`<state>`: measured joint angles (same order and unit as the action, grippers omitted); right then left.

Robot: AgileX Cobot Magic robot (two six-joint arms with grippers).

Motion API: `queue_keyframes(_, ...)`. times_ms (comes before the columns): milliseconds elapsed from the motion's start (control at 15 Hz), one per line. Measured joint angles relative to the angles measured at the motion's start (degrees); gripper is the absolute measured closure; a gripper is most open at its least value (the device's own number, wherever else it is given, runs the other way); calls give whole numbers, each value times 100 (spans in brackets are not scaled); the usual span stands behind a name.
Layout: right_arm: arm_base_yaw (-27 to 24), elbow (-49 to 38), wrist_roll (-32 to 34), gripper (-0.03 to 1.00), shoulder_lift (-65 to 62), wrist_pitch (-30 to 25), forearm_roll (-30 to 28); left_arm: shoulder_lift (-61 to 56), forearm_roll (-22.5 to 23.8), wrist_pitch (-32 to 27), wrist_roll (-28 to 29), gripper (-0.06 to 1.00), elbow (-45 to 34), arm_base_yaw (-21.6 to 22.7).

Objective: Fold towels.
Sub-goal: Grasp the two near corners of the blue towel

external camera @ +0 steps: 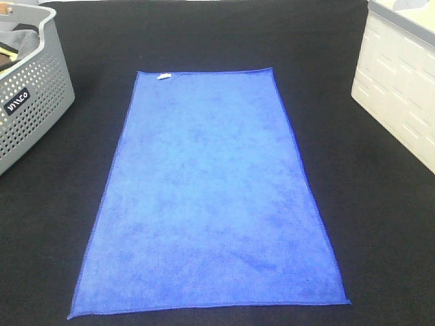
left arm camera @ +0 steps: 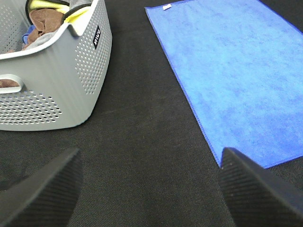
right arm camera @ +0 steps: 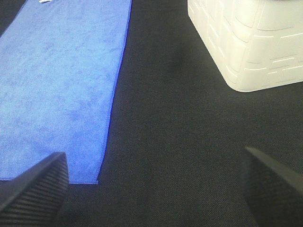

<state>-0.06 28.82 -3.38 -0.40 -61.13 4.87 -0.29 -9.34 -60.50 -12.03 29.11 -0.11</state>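
1. Towel point(external camera: 211, 197): royal blue, spread flat and unfolded on the black table surface point(external camera: 204, 34). Its long axis runs straight away from both grippers; a short edge is the side nearest them. The white tag point(external camera: 163, 76) sits on the far short edge, toward the left arm's side.
2. Left gripper point(left arm camera: 149, 163): jaws wide apart, nothing between them, hovering over bare table. The towel lies ahead of it and inward, toward the other arm. The near-left corner of the towel point(left arm camera: 221, 165) shows just beside the inner finger point(left arm camera: 255, 189).
3. Right gripper point(right arm camera: 154, 161): jaws likewise spread and empty. The towel lies ahead and inward, mirror-fashion. Its near-right corner point(right arm camera: 97, 181) shows just beside the inner finger point(right arm camera: 33, 189).
4. Governing relation: each arm has one near corner close to it, and neither is clearly closer. A lengthwise fold would probably carry the near edge forward along the long axis, toward the tag.
5. Surroundings: grey basket point(external camera: 34, 88) outward of the left gripper, white bin point(external camera: 401, 88) outward of the right; both are well apart from the towel.
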Motion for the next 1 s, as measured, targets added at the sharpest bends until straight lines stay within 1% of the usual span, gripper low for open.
queue_keyframes(1000,0,0,0,5,0,0,0,0,0,0,0,19,0,0)
